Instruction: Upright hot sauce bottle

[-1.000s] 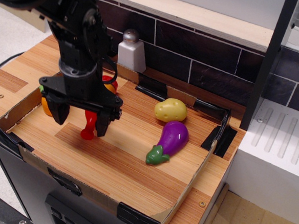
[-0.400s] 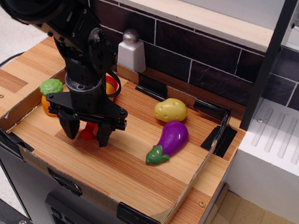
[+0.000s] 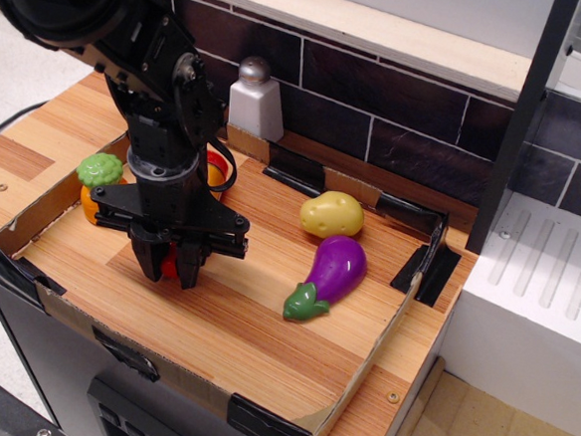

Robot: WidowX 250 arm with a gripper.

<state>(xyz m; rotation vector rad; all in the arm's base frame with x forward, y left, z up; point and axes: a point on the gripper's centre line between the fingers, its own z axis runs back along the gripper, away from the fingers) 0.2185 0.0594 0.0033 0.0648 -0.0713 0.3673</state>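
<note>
One arm only: your claw (image 3: 172, 268) is down in the tray (image 3: 360, 358) on the counter (image 3: 16, 149), fingers drawn in around the bottle (image 3: 175, 262), which lies low on the tray floor near the left side, mostly hidden by the wrist. Looks like a pinch on its neck end, though contact can't be confirmed. Step in hand: the grasp. Next you'll likely need to lift and rotate until the cap points up, clearing the orange toy (image 3: 97, 191) just beside it.
</note>
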